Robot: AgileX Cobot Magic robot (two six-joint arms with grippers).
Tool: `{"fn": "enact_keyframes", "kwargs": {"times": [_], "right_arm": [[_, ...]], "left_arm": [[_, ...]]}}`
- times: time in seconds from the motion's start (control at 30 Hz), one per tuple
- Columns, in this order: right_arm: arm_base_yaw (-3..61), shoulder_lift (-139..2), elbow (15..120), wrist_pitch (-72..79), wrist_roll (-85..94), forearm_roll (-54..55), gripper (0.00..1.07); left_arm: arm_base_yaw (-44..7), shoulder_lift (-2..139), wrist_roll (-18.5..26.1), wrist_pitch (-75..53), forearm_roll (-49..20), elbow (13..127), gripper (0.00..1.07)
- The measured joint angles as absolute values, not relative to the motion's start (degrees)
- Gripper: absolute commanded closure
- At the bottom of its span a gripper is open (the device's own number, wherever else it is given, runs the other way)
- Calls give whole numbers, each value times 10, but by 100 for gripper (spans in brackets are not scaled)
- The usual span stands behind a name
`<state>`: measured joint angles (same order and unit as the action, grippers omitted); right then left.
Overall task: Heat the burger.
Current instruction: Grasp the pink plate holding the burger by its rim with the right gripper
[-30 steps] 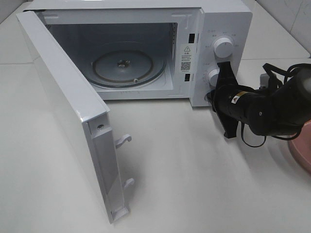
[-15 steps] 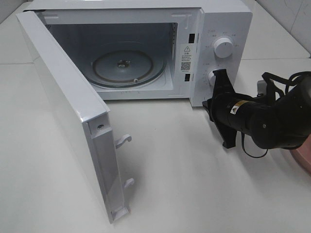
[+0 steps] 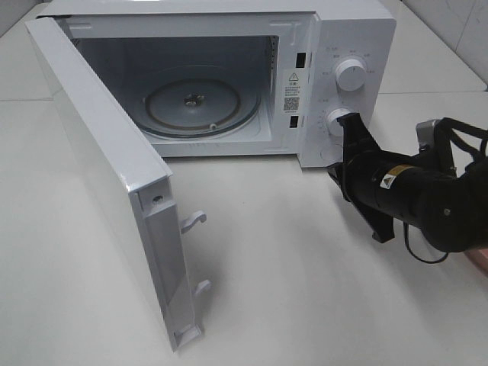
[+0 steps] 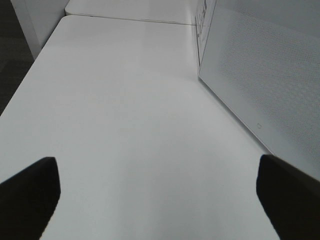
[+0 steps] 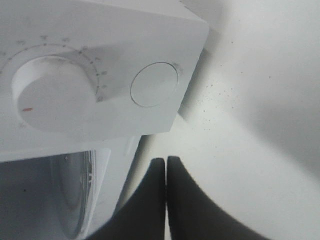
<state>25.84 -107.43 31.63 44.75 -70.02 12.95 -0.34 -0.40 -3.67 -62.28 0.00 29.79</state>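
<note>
The burger is out of view in every frame. The white microwave [image 3: 343, 30] stands at the back with its door [image 3: 99, 152] swung wide open to the left; the glass turntable [image 3: 202, 103] inside is bare. My right gripper [image 3: 339, 174] is shut and empty, just off the microwave's lower right front corner, below the lower knob [image 3: 335, 122]. In the right wrist view its fingers [image 5: 150, 200] are pressed together, with the knob [image 5: 52, 95] and a round button [image 5: 154, 84] in front of them. My left gripper [image 4: 160, 195] is open and empty over bare table, beside the door's outer face [image 4: 265, 75].
The upper knob [image 3: 349, 74] sits above the lower one on the control panel. A sliver of the pink plate [image 3: 482, 259] shows at the right edge behind my right arm. The door's latch hooks [image 3: 194, 219] jut to the right from its free edge.
My right gripper has drawn back from the control panel, down and to the right, uncovering the lower knob. It stays shut. The microwave and door have not moved.
</note>
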Motion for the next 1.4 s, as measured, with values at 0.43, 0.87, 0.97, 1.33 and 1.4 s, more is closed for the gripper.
{"fn": "enact_keyframes", "kwargs": {"times": [0.43, 0.87, 0.97, 1.33, 1.4], "right_arm": [[258, -792, 292, 0, -100, 168, 103], [258, -732, 307, -224, -16, 84, 9], [250, -733, 331, -269, -32, 37, 7], [161, -816, 433, -420, -93, -112, 9], [147, -843, 449, -429, -88, -116, 9]], "left_arm": [[-3, -4, -37, -623, 0, 298, 4], [-3, -4, -37, -623, 0, 298, 4], [-3, -4, -37, -623, 0, 298, 4], [-3, -4, -37, -623, 0, 298, 4], [-3, -4, -37, -623, 0, 298, 4]]}}
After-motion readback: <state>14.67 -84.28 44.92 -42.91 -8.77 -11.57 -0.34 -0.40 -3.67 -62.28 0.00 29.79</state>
